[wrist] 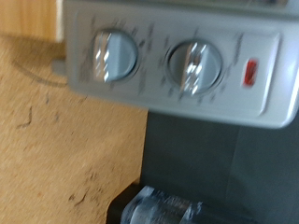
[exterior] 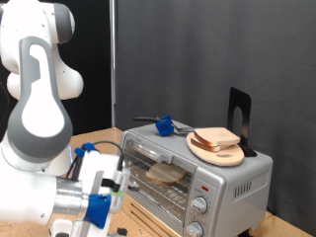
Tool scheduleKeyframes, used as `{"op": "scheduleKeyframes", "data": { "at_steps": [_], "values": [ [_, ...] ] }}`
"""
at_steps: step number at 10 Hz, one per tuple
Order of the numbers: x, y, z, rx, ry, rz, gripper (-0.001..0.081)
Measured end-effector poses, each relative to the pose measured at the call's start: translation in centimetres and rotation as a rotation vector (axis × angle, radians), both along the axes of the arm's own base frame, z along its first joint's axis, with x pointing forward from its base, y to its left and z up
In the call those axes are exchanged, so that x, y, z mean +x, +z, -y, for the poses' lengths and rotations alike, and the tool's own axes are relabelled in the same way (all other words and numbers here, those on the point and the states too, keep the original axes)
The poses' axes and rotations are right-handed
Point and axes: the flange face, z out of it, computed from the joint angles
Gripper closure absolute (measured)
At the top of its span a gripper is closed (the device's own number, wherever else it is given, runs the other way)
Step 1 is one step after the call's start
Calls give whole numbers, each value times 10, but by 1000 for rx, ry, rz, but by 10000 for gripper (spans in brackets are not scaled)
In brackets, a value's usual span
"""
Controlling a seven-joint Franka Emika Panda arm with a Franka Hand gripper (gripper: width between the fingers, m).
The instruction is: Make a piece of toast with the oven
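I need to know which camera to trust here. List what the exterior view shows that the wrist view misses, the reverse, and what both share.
Only the exterior view: bread slices on a round board atop the oven, a slice inside behind the glass door, and the hand beside the oven. Only the wrist view: the red mark up close. Both: the wooden tabletop and the oven's two knobs.

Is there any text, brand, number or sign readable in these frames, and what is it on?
No text can be read in either view.
Oven control panel: faint printing rings the two knobs in the wrist view, too blurred to read.
Small red mark beside the knobs: no legible characters.
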Motion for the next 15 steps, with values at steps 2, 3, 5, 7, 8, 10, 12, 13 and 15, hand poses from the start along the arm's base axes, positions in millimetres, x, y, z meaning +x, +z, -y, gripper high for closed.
{"op": "scheduleKeyframes", "data": {
  "at_steps": [2, 3, 5, 7, 8, 10, 12, 13, 15],
  "values": [
    [23, -10, 0, 9, -13, -17, 0],
    [34, -15, -3, 19, -4, -28, 0],
    [53, -28, -12, 27, 23, -45, 0],
    [62, -42, -24, 13, 56, -54, 0],
    [62, -48, -33, 12, 80, -64, 0],
    [60, -57, -51, 26, 126, -81, 0],
    [60, -62, -68, 33, 143, -91, 0],
    [60, -65, -74, 30, 137, -91, 0],
    [65, -70, -86, 20, 114, -80, 0]
  ]
}}
